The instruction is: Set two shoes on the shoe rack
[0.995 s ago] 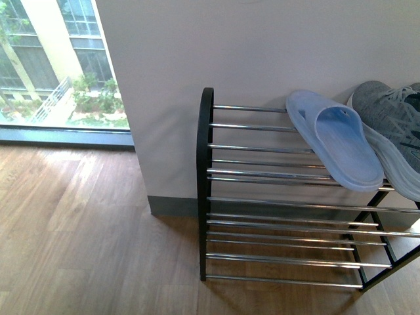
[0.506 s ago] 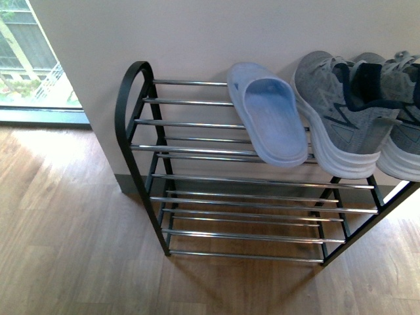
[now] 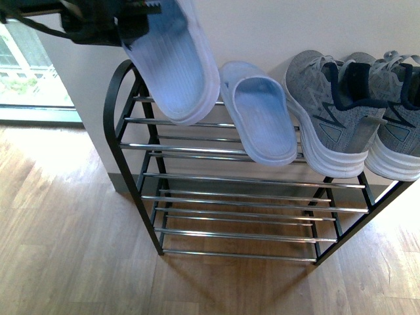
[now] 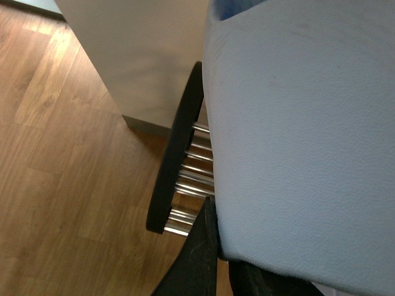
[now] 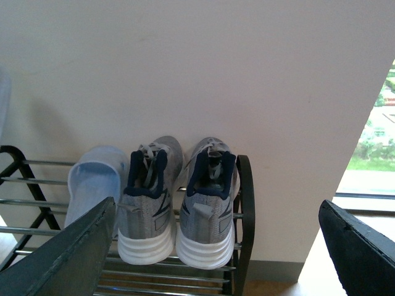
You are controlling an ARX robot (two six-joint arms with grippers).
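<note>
Pale blue slipper (image 3: 176, 62) hangs clenched in the left hand (image 3: 125, 26); the right hand (image 5: 216, 259) gapes, released.

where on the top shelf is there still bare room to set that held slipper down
Bare bars run between the rack's left arched frame and the resting slipper, under the held slipper in the left gripper. Rightward it is crowded: slipper, then both sneakers side by side to the right frame. The lower tiers look bare.
</note>
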